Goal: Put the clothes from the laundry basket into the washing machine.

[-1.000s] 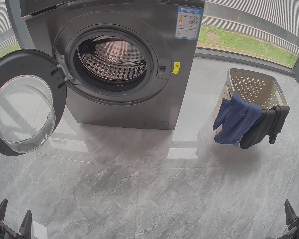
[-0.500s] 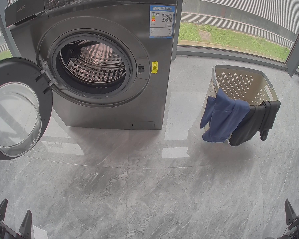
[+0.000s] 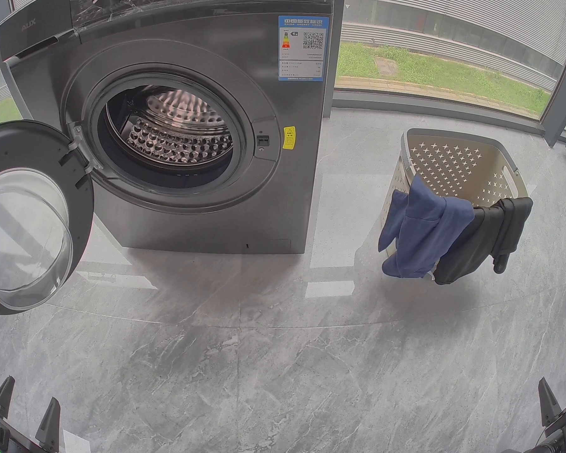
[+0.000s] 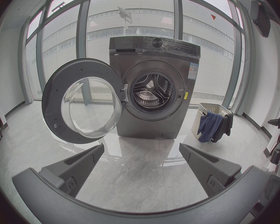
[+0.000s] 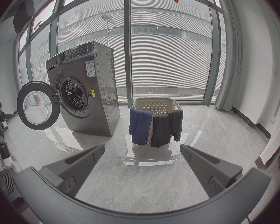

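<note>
Floor (image 3: 283, 360) holds one washer (image 3: 295, 184), one basket (image 3: 454, 135), two garments (image 3: 424, 228).

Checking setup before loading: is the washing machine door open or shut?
Open. The door is swung wide on its hinge, off the washing machine front, and the drum shows through the opening.

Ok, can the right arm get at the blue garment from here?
Probably not yet: the right gripper sits well short of the blue garment on the laundry basket, though only floor lies between.
</note>
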